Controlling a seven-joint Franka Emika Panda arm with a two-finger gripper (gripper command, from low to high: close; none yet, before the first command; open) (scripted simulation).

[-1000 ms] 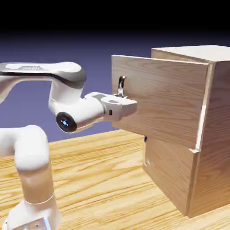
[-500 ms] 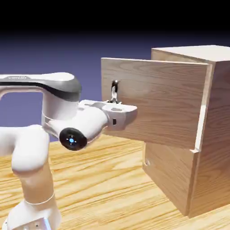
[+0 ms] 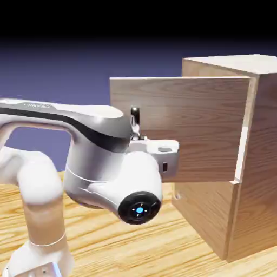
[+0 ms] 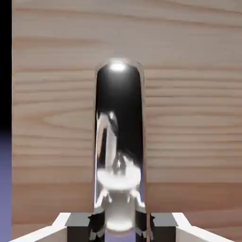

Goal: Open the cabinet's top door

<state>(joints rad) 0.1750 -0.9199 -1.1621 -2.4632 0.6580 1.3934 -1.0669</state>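
Up close, the hand view shows the gripper (image 4: 119,227) clamped tight on the dark metal handle (image 4: 119,137); only the exterior view shows the top door (image 3: 200,127) swung wide left of the cabinet (image 3: 259,157).

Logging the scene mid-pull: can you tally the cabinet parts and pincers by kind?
Cabinets: 1
Doors: 2, the top door and the lower door
Bar handles: 2
Pincers: 1
Total: 6
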